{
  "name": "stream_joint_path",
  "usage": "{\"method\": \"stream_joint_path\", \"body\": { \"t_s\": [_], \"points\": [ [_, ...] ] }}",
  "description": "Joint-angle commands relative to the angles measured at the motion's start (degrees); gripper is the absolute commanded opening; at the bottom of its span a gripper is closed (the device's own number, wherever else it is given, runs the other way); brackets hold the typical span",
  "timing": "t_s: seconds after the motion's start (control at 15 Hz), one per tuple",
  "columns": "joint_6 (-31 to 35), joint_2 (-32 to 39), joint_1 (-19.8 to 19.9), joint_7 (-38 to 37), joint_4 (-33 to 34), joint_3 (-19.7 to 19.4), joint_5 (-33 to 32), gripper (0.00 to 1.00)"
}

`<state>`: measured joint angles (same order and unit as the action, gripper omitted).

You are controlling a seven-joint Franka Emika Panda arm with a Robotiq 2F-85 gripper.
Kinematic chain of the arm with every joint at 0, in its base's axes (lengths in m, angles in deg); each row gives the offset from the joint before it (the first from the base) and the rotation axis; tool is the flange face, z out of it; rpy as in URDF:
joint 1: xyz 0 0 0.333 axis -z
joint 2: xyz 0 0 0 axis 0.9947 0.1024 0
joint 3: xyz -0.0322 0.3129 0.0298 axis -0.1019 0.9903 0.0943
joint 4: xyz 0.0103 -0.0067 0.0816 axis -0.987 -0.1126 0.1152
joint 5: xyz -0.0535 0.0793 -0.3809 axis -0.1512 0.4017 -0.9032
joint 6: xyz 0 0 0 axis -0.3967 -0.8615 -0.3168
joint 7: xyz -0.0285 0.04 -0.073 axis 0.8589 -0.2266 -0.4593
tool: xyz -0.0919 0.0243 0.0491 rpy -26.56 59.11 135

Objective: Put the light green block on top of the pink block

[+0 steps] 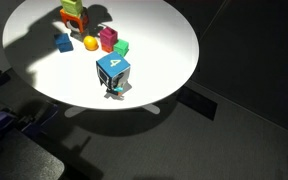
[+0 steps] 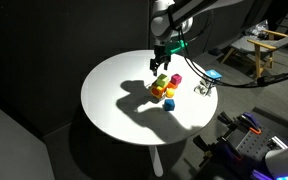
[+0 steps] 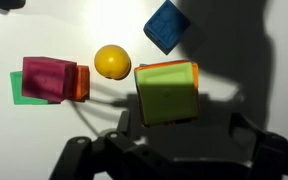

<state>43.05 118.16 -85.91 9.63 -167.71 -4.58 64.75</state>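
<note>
1. Fingers (image 3: 84,158) are spread wide with nothing in them. One dark prong shows near each bottom corner of the wrist view, and the gap between them roughly lines up with the light green block (image 3: 167,92) at centre-right.
2. That block doesn't look like it's on the tabletop (image 3: 234,60) itself. It seems perched on an orange block (image 3: 164,66) whose edge peeks out along its top side, which is probably why it looks so big to the wrist camera.
3. The pink block (image 3: 46,78) is at middle left, well apart from the green one, with a yellow ball (image 3: 112,62) between them. It's sitting on top of an orange piece (image 3: 80,80) that shows on its right, and a deeper green block (image 3: 19,92) pokes out at its lower left. Its top face looks free, so it's a decent landing spot.
4. A blue block (image 3: 167,25) sits tilted at the top of the frame, out of the way.
5. In an exterior view the arm (image 2: 162,45) hangs over the cluster.
6. My read is that this is the approach to the grab, and nothing is stacked on pink yet. Wide fingers make sense for straddling the cube. The main worries would be knocking its orange base or bumping the ball on the way over.
</note>
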Motion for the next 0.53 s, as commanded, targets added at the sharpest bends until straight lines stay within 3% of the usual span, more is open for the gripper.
{"method": "stream_joint_path", "body": {
  "t_s": [0.0, 0.47],
  "points": [
    [-0.3, 1.1, -0.5, -1.0, 1.0, -0.5, -1.4, 1.0],
    [0.2, 2.2, -0.6, -1.8, 0.4, -0.9, -1.8, 1.0]
  ]
}}
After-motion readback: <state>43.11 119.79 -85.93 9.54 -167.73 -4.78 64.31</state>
